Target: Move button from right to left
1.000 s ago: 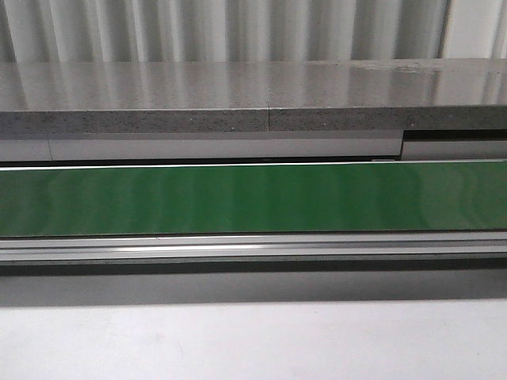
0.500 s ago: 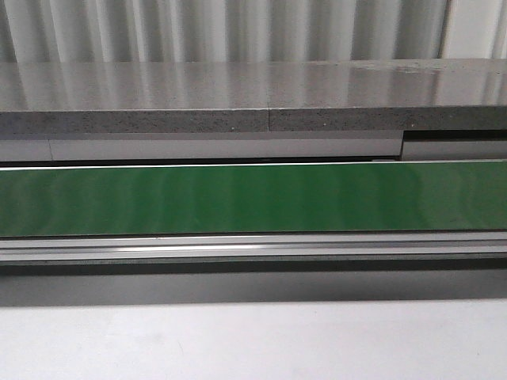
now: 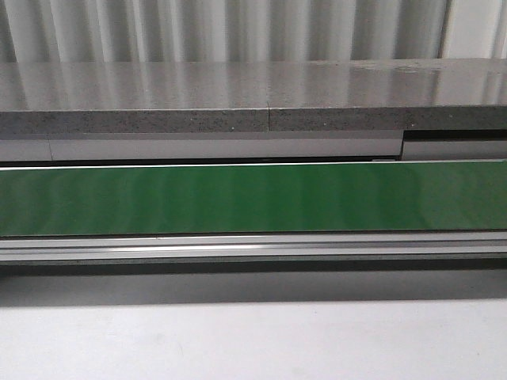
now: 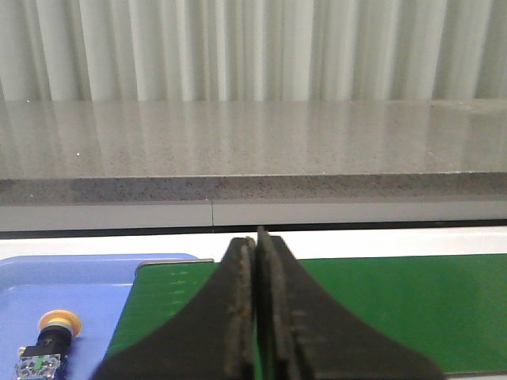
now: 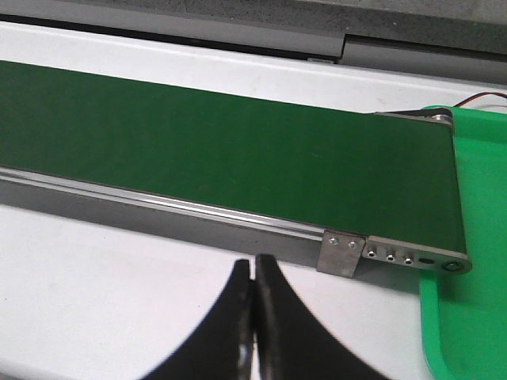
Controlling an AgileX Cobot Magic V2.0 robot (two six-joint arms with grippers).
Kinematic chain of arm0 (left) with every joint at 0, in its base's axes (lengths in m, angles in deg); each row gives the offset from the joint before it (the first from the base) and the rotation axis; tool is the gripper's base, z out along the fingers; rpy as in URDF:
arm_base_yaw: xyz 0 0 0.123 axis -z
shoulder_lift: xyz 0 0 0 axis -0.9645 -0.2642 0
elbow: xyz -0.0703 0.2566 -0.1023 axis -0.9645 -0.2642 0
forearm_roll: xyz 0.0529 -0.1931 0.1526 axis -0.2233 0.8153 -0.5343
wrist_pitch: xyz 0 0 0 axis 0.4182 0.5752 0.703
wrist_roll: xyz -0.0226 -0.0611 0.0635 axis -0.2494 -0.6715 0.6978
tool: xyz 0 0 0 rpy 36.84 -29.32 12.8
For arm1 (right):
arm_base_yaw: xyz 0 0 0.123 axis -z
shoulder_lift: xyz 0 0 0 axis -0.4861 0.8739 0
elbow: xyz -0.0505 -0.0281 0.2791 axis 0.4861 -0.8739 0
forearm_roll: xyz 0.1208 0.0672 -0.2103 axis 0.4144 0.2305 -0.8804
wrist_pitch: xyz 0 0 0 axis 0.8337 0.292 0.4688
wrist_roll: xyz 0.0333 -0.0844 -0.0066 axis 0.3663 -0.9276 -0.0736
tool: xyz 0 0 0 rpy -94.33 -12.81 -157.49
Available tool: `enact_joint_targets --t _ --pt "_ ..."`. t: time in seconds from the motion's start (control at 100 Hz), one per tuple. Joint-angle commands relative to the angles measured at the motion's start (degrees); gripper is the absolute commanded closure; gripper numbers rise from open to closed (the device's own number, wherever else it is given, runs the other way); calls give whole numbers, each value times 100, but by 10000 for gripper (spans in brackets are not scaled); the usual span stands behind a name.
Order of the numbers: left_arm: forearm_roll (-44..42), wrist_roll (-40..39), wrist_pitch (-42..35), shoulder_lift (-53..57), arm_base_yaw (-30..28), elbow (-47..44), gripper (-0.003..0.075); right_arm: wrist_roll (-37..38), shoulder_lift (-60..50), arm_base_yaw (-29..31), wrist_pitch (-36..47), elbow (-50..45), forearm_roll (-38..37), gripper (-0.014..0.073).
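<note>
The button (image 4: 50, 339) with its yellow-orange cap and blocky body lies in a blue tray (image 4: 71, 297) in the left wrist view, off to one side of my left gripper (image 4: 256, 237). That gripper is shut with nothing in it, over the end of the green conveyor belt (image 4: 380, 309). In the right wrist view my right gripper (image 5: 253, 265) is shut and empty above the white table (image 5: 119, 285), in front of the belt's (image 5: 238, 150) other end. Neither gripper shows in the front view, where the belt (image 3: 253, 198) runs across with nothing on it.
A green tray (image 5: 475, 237) sits past the belt's end in the right wrist view, next to the metal end bracket (image 5: 396, 255). A grey stone shelf (image 3: 253, 99) runs behind the conveyor. The belt's aluminium rail (image 3: 253, 247) fronts it.
</note>
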Motion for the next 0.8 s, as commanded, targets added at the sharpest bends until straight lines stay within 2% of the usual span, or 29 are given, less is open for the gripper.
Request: enact_joint_targets --t 0.0,0.04,0.08,0.31,0.79 --pt "7 -9 -1291 -55 36 -313 740 -43 52 -8 424 146 -4 660" --pt "7 -9 -1547 -55 36 -505 740 -43 52 -8 424 146 -4 660" --pt "-2 -9 -1081 -46 36 -459 740 -43 52 -8 424 146 -4 660" --pt "-370 -9 -73 216 36 -484 740 -43 52 -8 424 146 -3 660" --pt "-370 -9 -60 216 36 -484 740 -43 52 -8 423 146 -3 660"
